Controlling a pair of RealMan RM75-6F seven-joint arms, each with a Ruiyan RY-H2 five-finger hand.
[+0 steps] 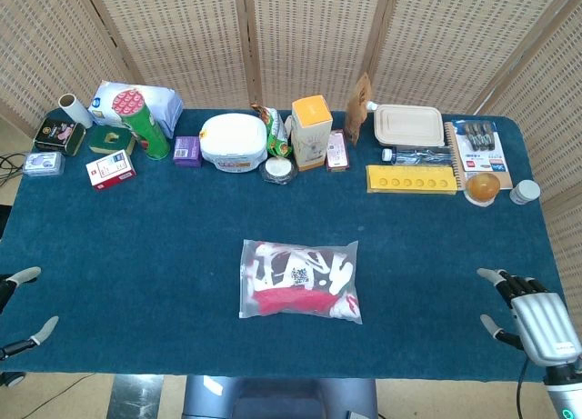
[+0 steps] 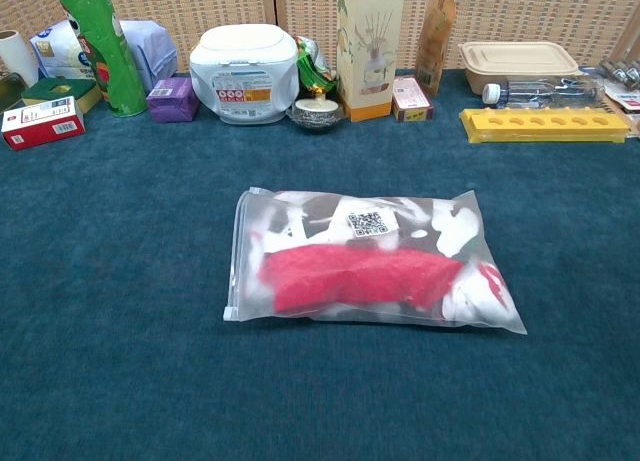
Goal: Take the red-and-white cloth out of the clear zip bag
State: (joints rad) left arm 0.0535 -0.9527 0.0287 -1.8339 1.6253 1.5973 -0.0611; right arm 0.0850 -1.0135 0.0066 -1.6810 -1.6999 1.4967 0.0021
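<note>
The clear zip bag (image 1: 300,280) (image 2: 366,262) lies flat in the middle of the blue table, its zip edge at the left. Inside it sits the folded red-and-white cloth (image 1: 293,298) (image 2: 360,276), with a small QR label on top. My right hand (image 1: 530,313) hovers over the table's front right corner, fingers spread and empty, far right of the bag. Only the fingertips of my left hand (image 1: 23,303) show at the front left edge of the head view, apart and holding nothing. Neither hand shows in the chest view.
Along the back edge stand a green tube can (image 1: 144,126), a white tub (image 1: 234,141), a yellow-topped carton (image 1: 310,131), a yellow tray (image 1: 411,179), a lidded food box (image 1: 408,124) and several small boxes.
</note>
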